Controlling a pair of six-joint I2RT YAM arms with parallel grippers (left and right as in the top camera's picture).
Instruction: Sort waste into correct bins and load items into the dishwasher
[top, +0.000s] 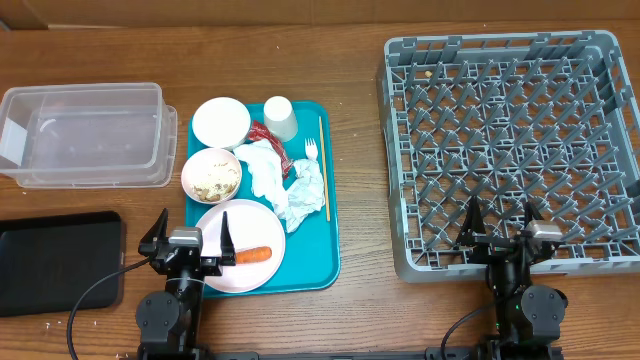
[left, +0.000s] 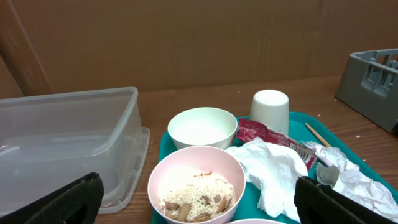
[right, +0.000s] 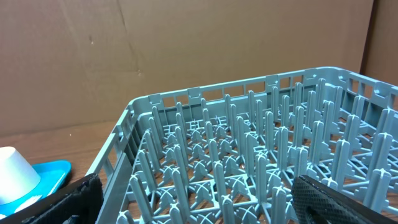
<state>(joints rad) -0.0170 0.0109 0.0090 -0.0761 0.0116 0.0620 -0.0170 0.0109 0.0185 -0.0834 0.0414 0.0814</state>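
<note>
On the teal tray (top: 331, 215) lie a plate (top: 232, 270) with a carrot piece (top: 256, 254), a bowl of rice (top: 211, 175), an empty bowl (top: 221, 122), a cup (top: 281, 117), a red wrapper (top: 262, 133), crumpled napkins (top: 270, 172), a fork (top: 312, 150) and a wooden stick (top: 324, 170). My left gripper (top: 193, 238) stands open over the plate's left edge, with the rice bowl (left: 196, 180) just ahead of it. My right gripper (top: 500, 225) hangs open and empty above the grey dish rack's (top: 510, 140) front edge, pegs (right: 249, 162) below it.
The clear tub (top: 85, 135) sits at the far left, with the flat black tray (top: 55, 262) in front of it near the table edge. Bare wood separates the teal tray from the rack. A brown wall backs the table.
</note>
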